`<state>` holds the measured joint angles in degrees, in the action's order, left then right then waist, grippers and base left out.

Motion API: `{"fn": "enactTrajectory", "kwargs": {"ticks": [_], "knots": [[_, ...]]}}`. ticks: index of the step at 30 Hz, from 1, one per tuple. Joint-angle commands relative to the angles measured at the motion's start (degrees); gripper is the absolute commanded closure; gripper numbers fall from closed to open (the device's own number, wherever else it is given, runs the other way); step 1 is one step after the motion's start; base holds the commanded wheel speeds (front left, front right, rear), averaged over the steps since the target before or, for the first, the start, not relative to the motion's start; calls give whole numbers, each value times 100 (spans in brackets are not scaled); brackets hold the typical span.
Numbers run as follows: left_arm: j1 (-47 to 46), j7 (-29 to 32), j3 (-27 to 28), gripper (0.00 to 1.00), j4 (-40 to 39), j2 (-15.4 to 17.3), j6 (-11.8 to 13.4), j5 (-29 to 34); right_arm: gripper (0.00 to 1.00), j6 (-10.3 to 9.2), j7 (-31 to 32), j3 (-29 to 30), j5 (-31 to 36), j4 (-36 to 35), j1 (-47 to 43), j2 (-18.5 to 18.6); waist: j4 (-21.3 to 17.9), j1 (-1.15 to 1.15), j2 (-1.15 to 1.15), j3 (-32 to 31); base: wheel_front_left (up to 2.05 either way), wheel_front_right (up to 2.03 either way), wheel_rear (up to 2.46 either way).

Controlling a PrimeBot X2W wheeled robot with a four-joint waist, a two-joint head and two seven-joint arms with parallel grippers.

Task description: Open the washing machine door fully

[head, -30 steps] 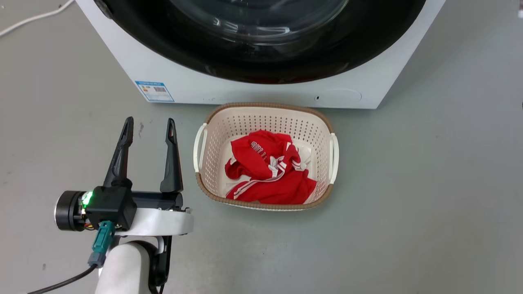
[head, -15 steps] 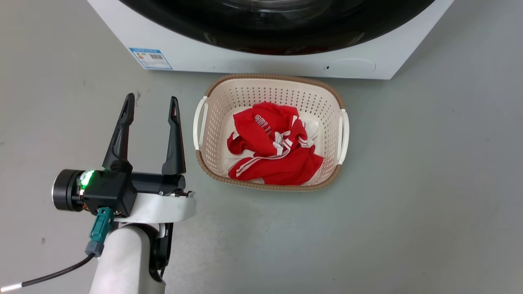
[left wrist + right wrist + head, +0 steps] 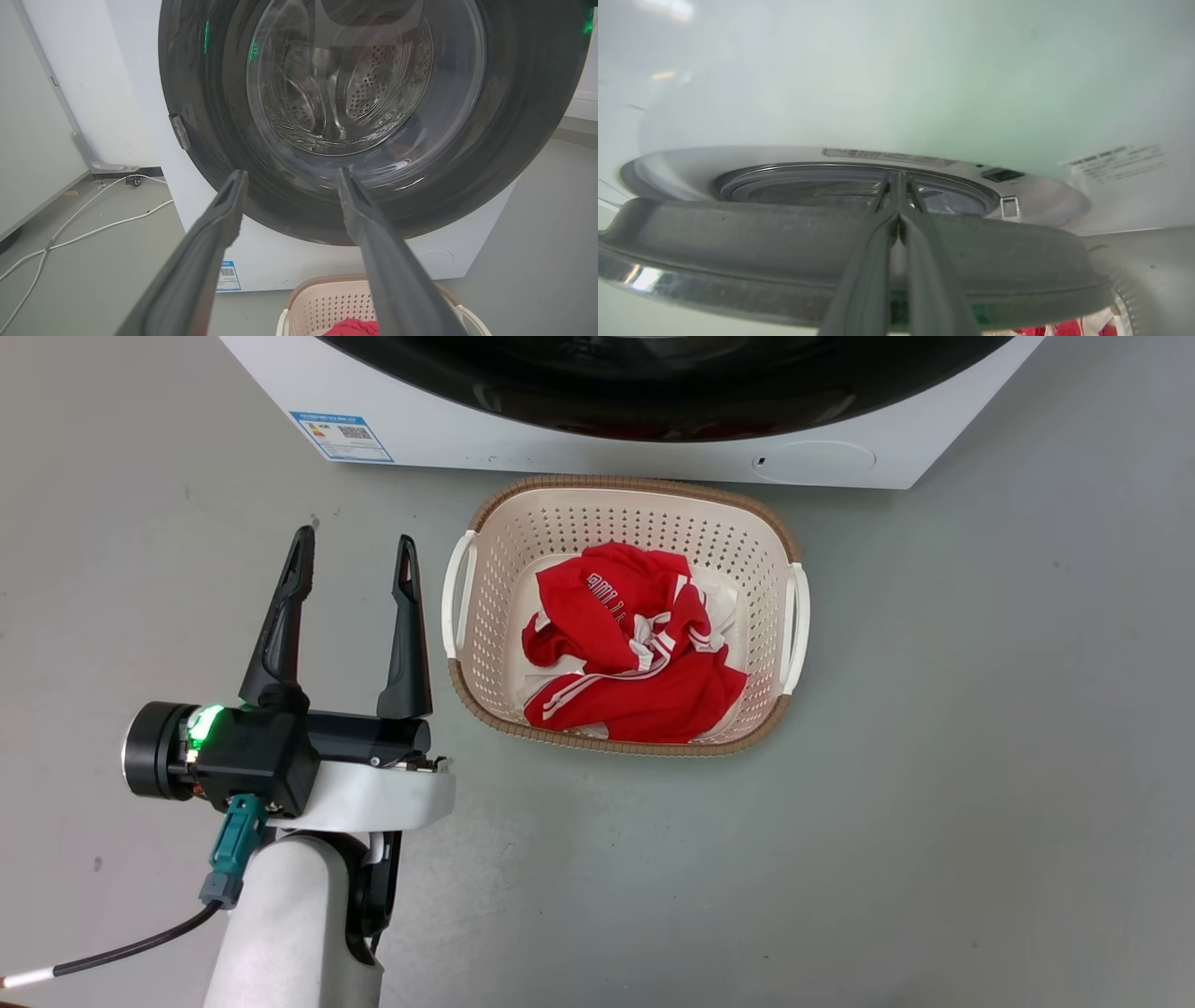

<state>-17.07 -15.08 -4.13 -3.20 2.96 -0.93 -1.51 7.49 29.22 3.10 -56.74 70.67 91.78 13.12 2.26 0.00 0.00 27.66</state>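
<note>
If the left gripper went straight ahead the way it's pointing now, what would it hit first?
Most likely the washing machine door: the left gripper, open, aims at its lower black rim. How far off the door is, is hard to judge.

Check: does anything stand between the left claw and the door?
Nothing visible does. The open left claw points straight at the door across free space; the basket sits lower, on the floor to its right.

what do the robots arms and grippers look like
Left gripper: two long, tapering dark fingers on a black body with a green light, a teal plug and black cable, on a white forearm. Right gripper: the same dark grey fingers.
</note>
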Motion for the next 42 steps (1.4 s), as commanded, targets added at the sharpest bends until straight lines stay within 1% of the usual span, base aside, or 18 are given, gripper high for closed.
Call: {"fn": "enactTrajectory", "kwargs": {"ticks": [1,5,12,22,34,39,42], "knots": [[-89,-13,-6,0,13,-8,22,21,100,0,162,-19,-39,29,5,-108,-12,0,0,-12,0,0,0],[-63,-14,-1,0,50,-9,32,13,100,1,646,-28,-162,-103,-189,-120,-55,0,0,-100,0,0,0],[33,-14,-1,0,129,-8,38,-20,100,-1,1654,-52,-460,-542,-740,-107,-109,0,0,-374,0,0,0],[422,-13,25,0,325,-9,21,-7,100,0,2846,-113,-851,-1103,-1802,-360,-203,0,0,-1114,0,0,0],[937,-13,-108,0,476,-9,-1,-55,100,0,3792,-430,-1215,-2010,-3243,-897,-222,0,0,-1883,0,0,0],[1083,-13,-179,0,522,-8,37,-97,100,0,4009,-639,-1499,-2442,-3768,-1014,-199,0,0,-2071,0,0,0],[1122,-13,-200,0,542,-8,39,-117,100,0,4028,-853,-1707,-2708,-4043,-1034,-169,0,0,-2141,0,0,0]]}}
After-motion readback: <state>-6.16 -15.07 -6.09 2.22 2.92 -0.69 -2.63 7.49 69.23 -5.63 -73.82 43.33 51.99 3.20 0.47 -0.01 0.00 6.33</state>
